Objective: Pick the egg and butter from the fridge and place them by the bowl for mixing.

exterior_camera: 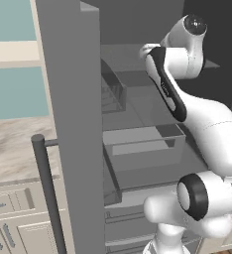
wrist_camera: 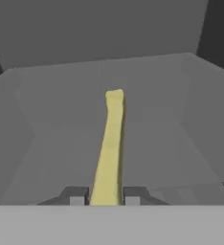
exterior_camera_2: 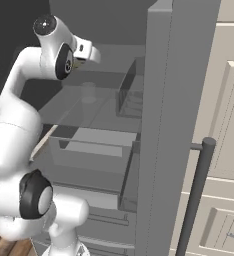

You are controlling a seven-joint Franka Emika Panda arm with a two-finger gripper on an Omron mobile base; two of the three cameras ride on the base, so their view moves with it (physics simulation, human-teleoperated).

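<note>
The butter (wrist_camera: 111, 143), a thin pale yellow stick, runs away from my hand between the two fingertips, which press it from both sides. My gripper (wrist_camera: 105, 197) is shut on it inside the grey fridge (wrist_camera: 61, 48). In the right base view the gripper (exterior_camera_2: 89, 54) reaches over the upper shelf, with a bit of the yellow butter (exterior_camera_2: 78, 63) beside it. The fridge door (exterior_camera: 73, 99) stands open, its dark bar handle (exterior_camera: 47, 193) toward me. The egg and the bowl are out of view.
Below the hand are a glass shelf (exterior_camera_2: 99, 112) and a grey drawer (exterior_camera_2: 89, 145). Door racks (exterior_camera: 113, 94) jut from the open door (exterior_camera_2: 159, 125). Cream cabinets (exterior_camera_2: 229, 125) flank the fridge, and a marbled counter (exterior_camera: 14, 144) lies at the left.
</note>
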